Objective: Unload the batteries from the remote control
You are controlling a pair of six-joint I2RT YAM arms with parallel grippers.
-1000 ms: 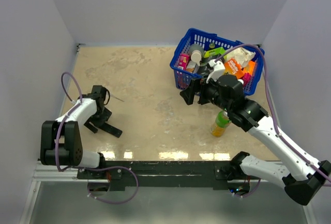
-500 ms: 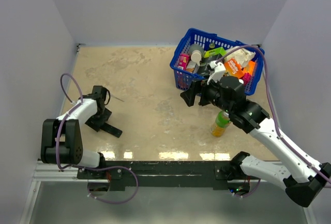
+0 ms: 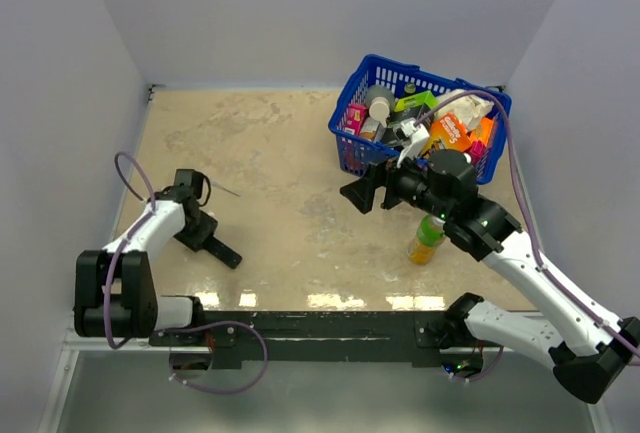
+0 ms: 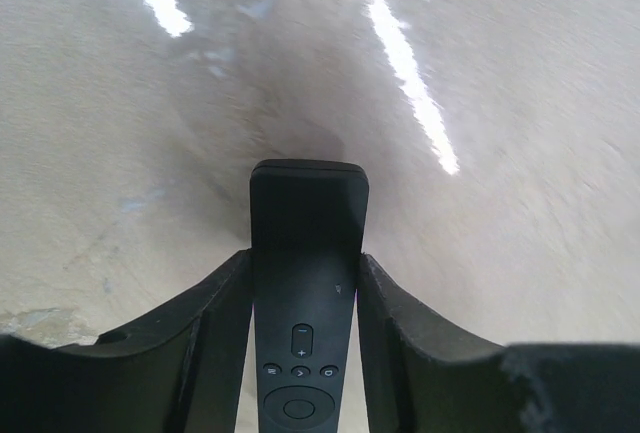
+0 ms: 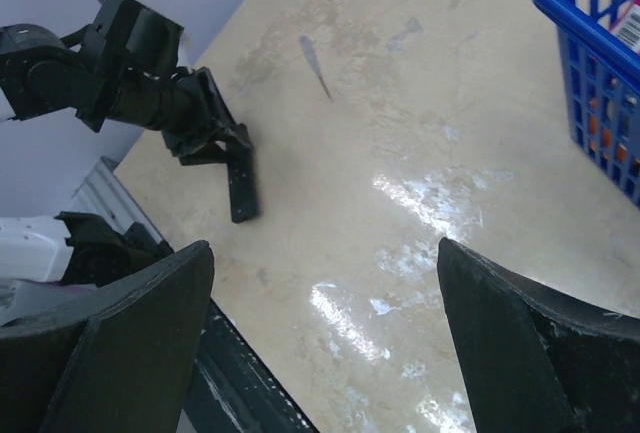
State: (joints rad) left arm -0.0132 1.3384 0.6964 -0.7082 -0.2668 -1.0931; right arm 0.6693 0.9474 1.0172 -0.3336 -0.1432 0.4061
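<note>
My left gripper [image 4: 305, 263] is shut on the black remote control [image 4: 308, 253], gripping its long edges. The remote's button face is towards the left wrist camera. Its free end points past the fingertips, low over the table. In the top view the remote [image 3: 217, 247] sticks out towards the table's front from the left gripper [image 3: 198, 230]. In the right wrist view the remote [image 5: 241, 188] is at the far left, held by the left gripper [image 5: 205, 123]. The recess and the batteries are hidden. My right gripper [image 3: 360, 191] is wide open and empty above the table's middle [image 5: 322, 253].
A thin grey stick [image 3: 228, 191] lies on the table behind the left gripper, also in the right wrist view [image 5: 314, 64]. A blue basket [image 3: 345, 118] full of packets stands at the back right. A green and orange bottle [image 3: 427, 238] stands under the right arm.
My left gripper has shifted slightly with the remote, which now points more towards the front right. My right gripper has swung a little to the left.
</note>
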